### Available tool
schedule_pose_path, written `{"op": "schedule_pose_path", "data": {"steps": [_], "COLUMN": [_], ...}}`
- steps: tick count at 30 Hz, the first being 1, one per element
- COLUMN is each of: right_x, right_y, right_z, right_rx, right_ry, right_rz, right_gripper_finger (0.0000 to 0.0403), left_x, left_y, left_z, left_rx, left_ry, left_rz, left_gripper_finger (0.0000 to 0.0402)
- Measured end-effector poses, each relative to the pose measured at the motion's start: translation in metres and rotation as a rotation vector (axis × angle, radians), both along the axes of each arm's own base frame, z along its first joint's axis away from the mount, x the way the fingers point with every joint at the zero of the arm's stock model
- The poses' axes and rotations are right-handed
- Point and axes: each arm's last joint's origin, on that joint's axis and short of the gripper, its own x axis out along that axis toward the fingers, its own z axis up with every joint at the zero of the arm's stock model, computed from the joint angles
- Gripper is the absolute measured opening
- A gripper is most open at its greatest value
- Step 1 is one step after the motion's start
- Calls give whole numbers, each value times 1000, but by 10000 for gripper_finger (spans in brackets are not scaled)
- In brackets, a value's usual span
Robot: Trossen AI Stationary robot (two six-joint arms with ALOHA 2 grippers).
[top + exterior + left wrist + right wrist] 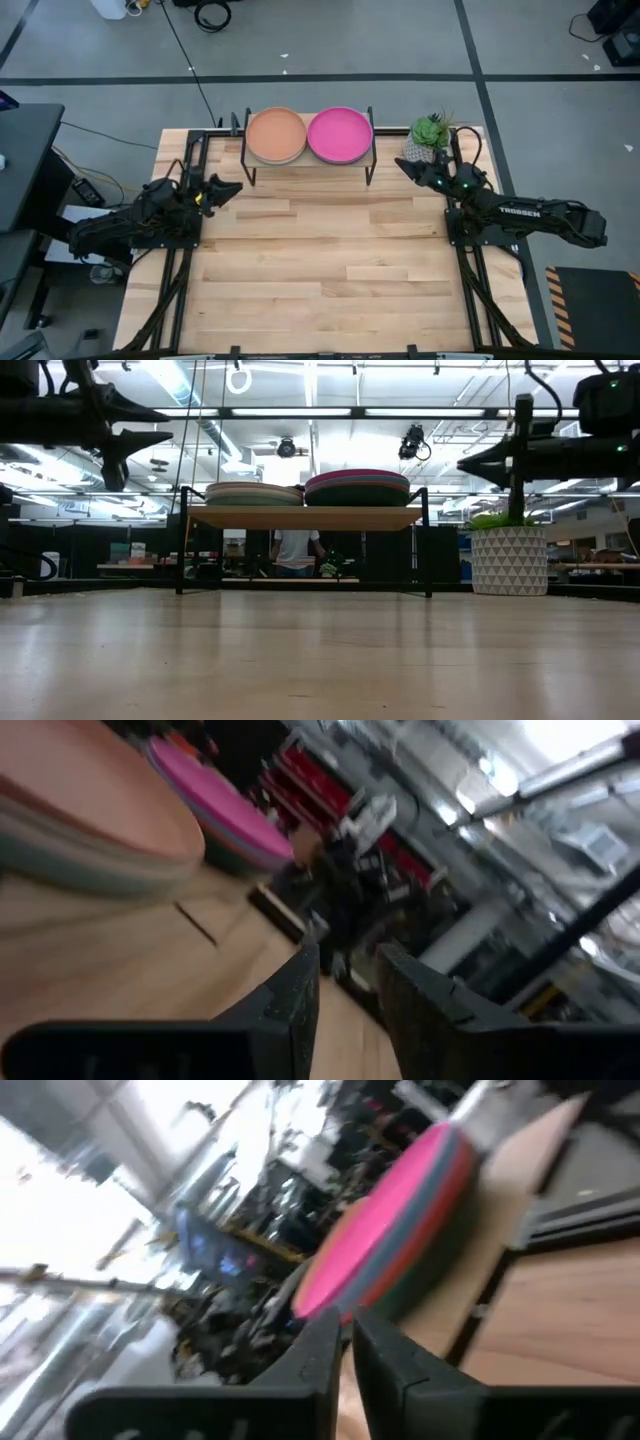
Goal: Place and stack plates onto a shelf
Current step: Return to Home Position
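The light-wood shelf (308,161) (305,517) stands on thin black legs at the table's far edge. It carries two stacks of plates. The left stack (275,135) (252,493) (90,810) has an orange plate on top, and the right stack (340,135) (357,487) (400,1220) a magenta one. My left gripper (236,187) (168,422) (348,960) hovers near the shelf's left front leg, slightly open and empty. My right gripper (400,165) (462,461) (346,1320) hovers off the shelf's right end, shut and empty.
A small green plant in a white patterned pot (428,135) (508,555) stands right of the shelf, just beyond my right gripper. Black frame rails (185,250) run along both table sides. The wooden tabletop (320,270) lies bare before the shelf. A person (295,550) shows behind the shelf.
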Motion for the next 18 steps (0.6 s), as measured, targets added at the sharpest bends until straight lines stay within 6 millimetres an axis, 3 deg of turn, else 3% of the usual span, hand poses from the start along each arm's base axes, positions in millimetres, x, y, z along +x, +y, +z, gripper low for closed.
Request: {"op": "schedule_pose_path", "data": {"steps": [4, 11, 18], "right_x": [0, 1, 2], "right_y": [-2, -2, -2], "right_z": [-7, -23, -25], "right_rx": [69, -319, -428], "right_ry": [40, 442, 517], "right_rz": [-46, -44, -41], "right_gripper_finger": [21, 16, 16], "left_x": [1, 0, -1], "left_y": [-1, -1, -1], "left_z": [-6, -29, -31], "left_rx": [26, 193, 220], "left_ry": [68, 367, 403], "left_rz": [-35, -24, -30], "left_gripper_finger": [89, 71, 73]}}
